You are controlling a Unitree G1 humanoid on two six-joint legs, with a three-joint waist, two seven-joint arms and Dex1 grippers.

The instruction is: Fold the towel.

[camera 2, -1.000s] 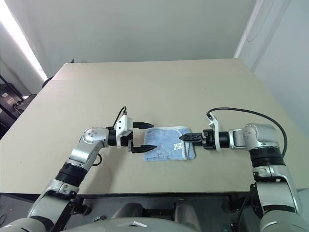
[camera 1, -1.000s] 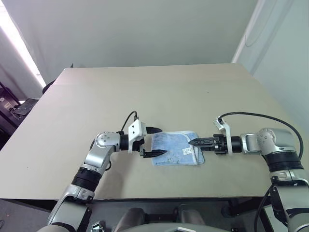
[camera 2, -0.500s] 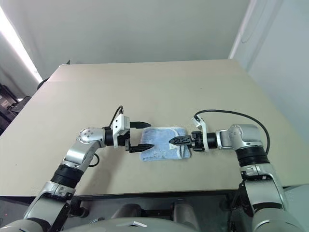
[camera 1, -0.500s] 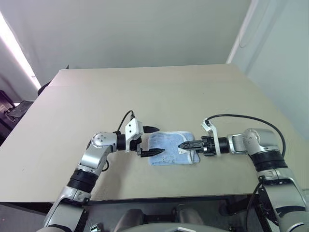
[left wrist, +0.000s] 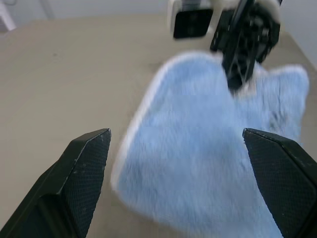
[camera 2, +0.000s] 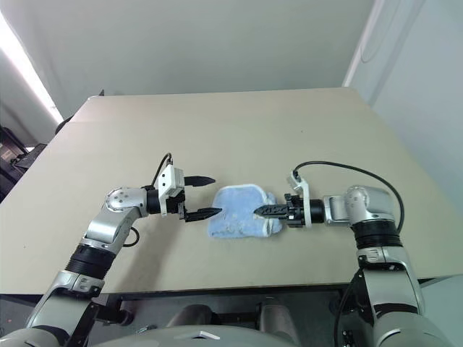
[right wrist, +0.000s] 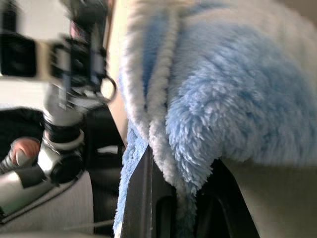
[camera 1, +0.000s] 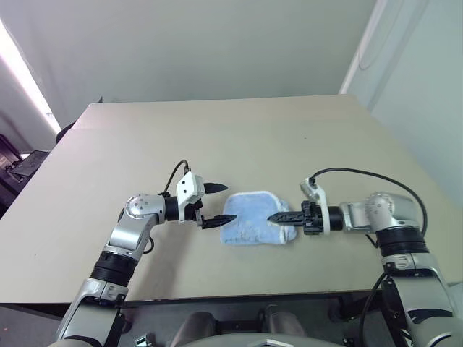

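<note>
The light-blue towel lies bunched on the tan table, with its white edging showing. My right gripper is shut on the towel's right edge. The right wrist view shows the terry cloth pinched between the black fingers and draped over them. My left gripper is open at the towel's left edge with nothing between its fingers. In the left wrist view the towel lies just ahead of the open left gripper, and the right gripper holds the far edge.
The table's front edge runs close below both arms. Its left edge drops off toward dark furniture. Bare tabletop stretches behind the towel up to the wall.
My right gripper has shut on the towel's right edge and lifted it, bunching the cloth. My left gripper has drawn back to the left, off the towel, still open.
</note>
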